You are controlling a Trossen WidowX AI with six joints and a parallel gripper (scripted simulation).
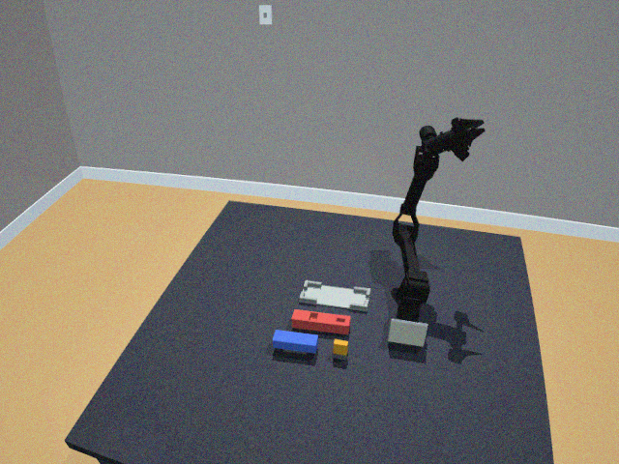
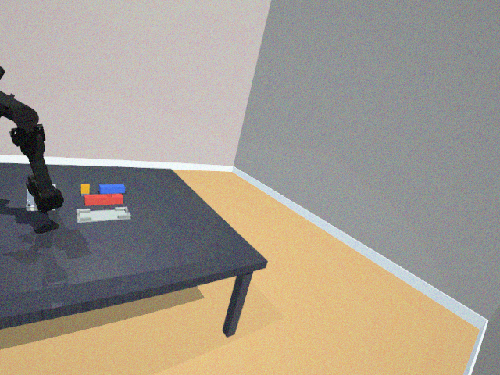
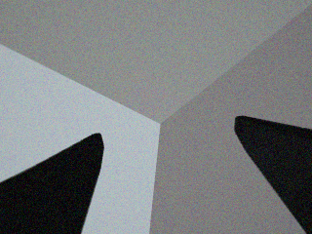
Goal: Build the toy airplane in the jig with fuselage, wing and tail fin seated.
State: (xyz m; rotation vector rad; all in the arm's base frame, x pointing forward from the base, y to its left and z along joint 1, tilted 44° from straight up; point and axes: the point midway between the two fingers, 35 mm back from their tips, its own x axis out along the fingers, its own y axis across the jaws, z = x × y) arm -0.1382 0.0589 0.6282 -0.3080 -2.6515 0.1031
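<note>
Gripper (image 1: 475,129): raised high, jaws wide, holding nothing. On table (image 1: 210,399): grey cradle (image 1: 334,295), red fuselage (image 1: 320,321), blue wing (image 1: 295,340), yellow, likely tail fin (image 1: 340,347).

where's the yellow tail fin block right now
In the top view the yellow tail fin rests on the dark table, just right of the blue wing and in front of the red fuselage, apart from both.

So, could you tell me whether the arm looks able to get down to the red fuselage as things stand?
Probably yes: the red fuselage lies uncovered on the table, apart from the blue wing, and the open, empty end effector is raised high with nothing between.
</note>
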